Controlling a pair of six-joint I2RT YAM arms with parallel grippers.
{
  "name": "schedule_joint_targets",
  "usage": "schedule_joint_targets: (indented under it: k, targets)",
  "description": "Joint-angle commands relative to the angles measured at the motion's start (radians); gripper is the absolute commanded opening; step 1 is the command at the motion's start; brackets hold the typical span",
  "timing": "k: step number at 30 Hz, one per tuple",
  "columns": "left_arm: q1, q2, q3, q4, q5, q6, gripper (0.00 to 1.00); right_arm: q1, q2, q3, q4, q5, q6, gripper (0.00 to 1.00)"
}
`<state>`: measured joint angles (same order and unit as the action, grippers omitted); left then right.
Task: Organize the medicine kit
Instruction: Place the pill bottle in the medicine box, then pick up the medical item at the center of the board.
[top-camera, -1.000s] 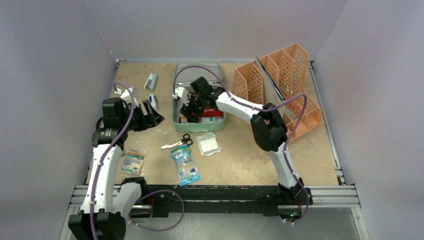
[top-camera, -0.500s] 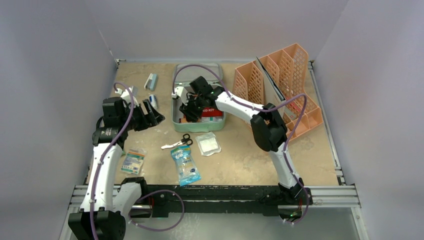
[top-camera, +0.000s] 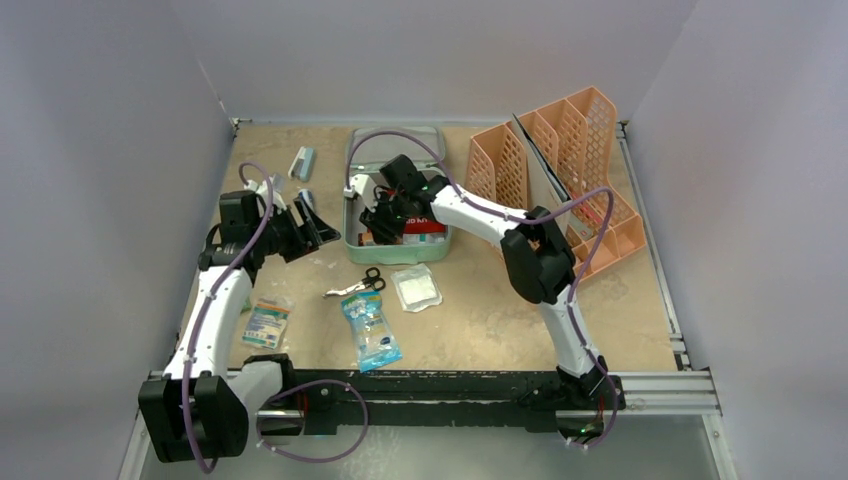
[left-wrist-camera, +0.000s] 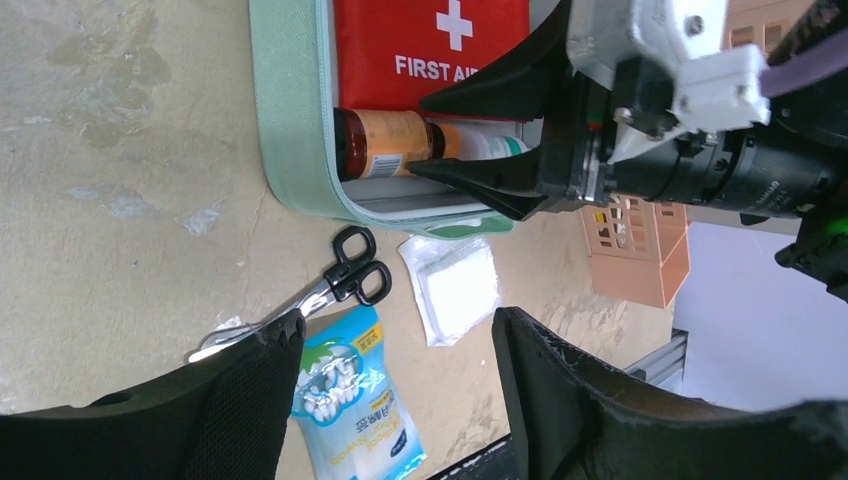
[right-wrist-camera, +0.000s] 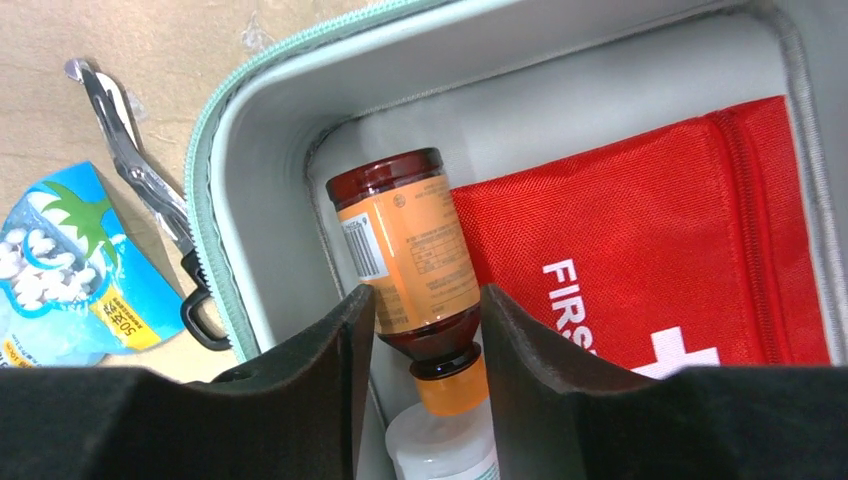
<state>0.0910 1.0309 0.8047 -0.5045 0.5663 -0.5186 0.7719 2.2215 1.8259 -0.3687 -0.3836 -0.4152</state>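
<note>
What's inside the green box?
The green box holds a red FIRST AID pouch, a brown bottle beside it and part of a white bottle. The right gripper straddles the brown bottle, hiding the rest. Under the pouch can't be seen.

Inside the medicine kit (top-camera: 396, 256) we find the first-aid pouch (right-wrist-camera: 650, 230), with a bottle (right-wrist-camera: 405, 250) between it and the kit's near wall. Scissors (top-camera: 360, 283), a gauze pad (top-camera: 416, 288) and a swab bag (top-camera: 370, 330) lie before the kit, and the file rack (top-camera: 560, 170) stands to its right.

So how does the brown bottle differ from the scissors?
The brown bottle lies inside the medicine kit, flanked by the fingers of the right gripper; the scissors lie outside it on the table, untouched. The bottle is stout and amber with an orange label; the scissors are thin, black-handled. Both lie flat.
</note>
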Motion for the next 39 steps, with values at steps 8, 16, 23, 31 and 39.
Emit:
schedule_joint_targets:
  k: [8,16,23,31,39]
  targets:
    - [0.005,0.036,0.041,0.041,-0.016,-0.028,0.65,-0.020,-0.133,-0.065,0.161,0.055,0.056,0.47]
    - [0.006,0.014,0.097,-0.097,-0.112,-0.041,0.65,-0.020,-0.236,-0.095,0.178,0.127,0.312,0.43]
    - [0.006,-0.072,0.098,-0.186,-0.222,-0.046,0.66,-0.012,-0.345,-0.184,0.152,0.125,0.665,0.42]
    - [0.006,-0.104,0.096,-0.248,-0.294,-0.040,0.66,0.124,-0.443,-0.321,0.145,0.249,0.785,0.44]
    - [0.006,-0.150,0.102,-0.259,-0.383,0.108,0.66,0.311,-0.449,-0.425,0.188,0.428,0.882,0.47]
